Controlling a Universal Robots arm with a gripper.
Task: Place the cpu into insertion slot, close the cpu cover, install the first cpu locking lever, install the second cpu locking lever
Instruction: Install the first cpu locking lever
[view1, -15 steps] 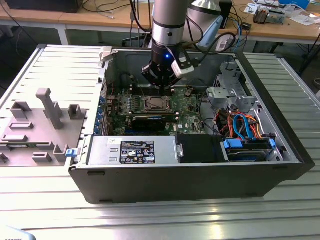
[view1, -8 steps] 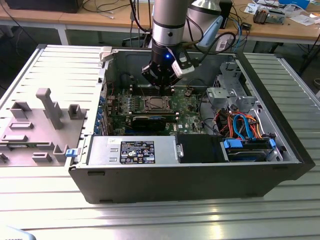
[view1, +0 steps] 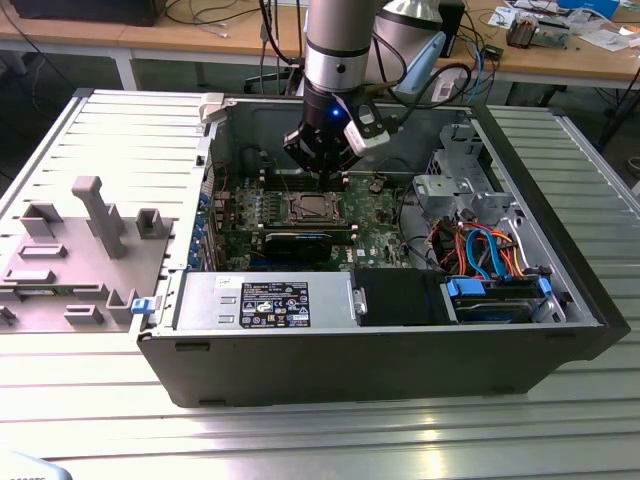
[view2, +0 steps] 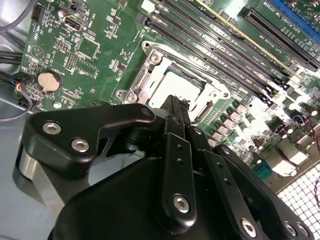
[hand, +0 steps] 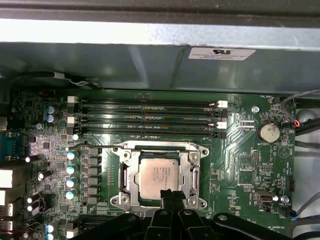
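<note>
Pincer (hand: 170, 193) fingers are pressed together with nothing between them, tips at the near edge of the cpu (hand: 158, 176). That chip lies flat in the insertion slot (hand: 123, 172), with the cpu cover (hand: 156, 147) down around it. Beyond run the memory slots (hand: 147, 114).

A: Lighting? Bright overhead, with glare streaks along the ribbed metal tabletop (view1: 300, 440) in the exterior view.

B: In the second wrist view, the motherboard (view2: 100, 55) blows out white toward one corner; the tool (view2: 172, 107) stays dark, sharply defined.
</note>
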